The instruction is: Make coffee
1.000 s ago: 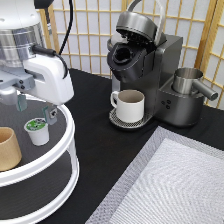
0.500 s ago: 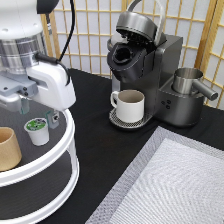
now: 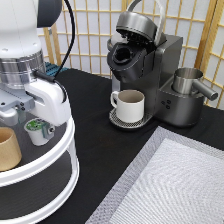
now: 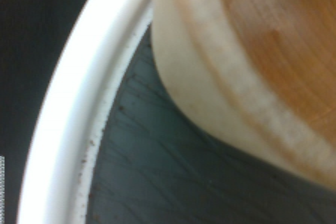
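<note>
The robot's white two-finger gripper hangs low over the upper tier of a round white two-tier stand at the exterior view's left. It is partly open, and nothing shows it grasping anything. Just below it, close enough that touching or apart cannot be settled, stands the small white plastic coffee pod with the green-and-black foil top, upright on the dark shelf surface. A tan handleless cup sits beside the pod, further to the exterior view's left; the wrist view is filled by that cup's wall and the stand's white rim. The step in hand looks like the approach to the pod, with the task barely begun. Doing it well likely means centring over the pod rather than the tan cup, keeping clear of the raised rim, and closing gently on the tapered wall so the light pod does not tip or squirt out. Well apart, toward the exterior view's right on the black table, the dark grey coffee machine stands with its lid raised and a white handled mug under its spout.
</note>
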